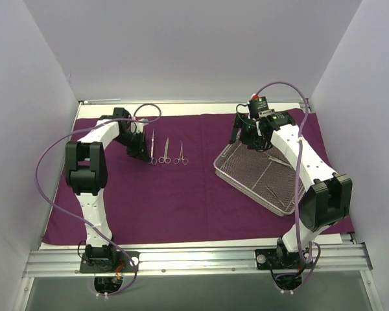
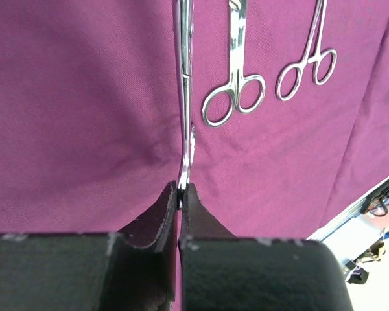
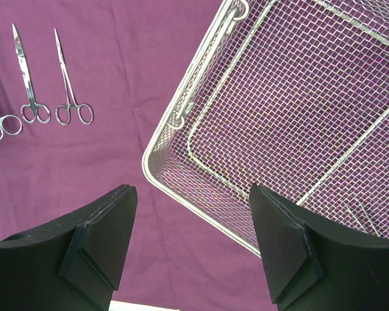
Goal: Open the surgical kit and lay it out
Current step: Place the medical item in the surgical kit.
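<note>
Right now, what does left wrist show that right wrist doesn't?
Only left wrist: the left gripper shut on a slim silver instrument; right wrist clips just its ring. Only right wrist: the right gripper, open, over the wire-mesh tray corner. Both: the purple cloth and two scissor-handled instruments laid side by side.

The white-and-black left arm (image 1: 94,139) reaches forward, elbow bent, its black two-finger left gripper (image 2: 181,191) pinched tight on a slim silver instrument (image 2: 183,65). The matching right arm (image 1: 308,162) stretches ahead, its right gripper (image 3: 191,194) pointing down with fingers spread wide.
</note>
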